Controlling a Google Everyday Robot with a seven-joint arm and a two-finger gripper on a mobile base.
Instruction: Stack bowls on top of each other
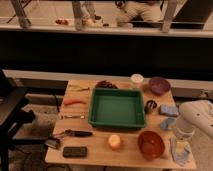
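The orange-red bowl sits upright near the front right of the wooden table. The smaller dark purple bowl sits at the back right corner, apart from it. My white arm comes in from the right edge, and my gripper hangs at its end over the table's right side, just right of the orange-red bowl and above a pale cloth. It touches neither bowl.
A green tray fills the table's middle. A white cup stands beside the purple bowl. An orange ball, a black round item, blue packets, utensils and a black block lie around.
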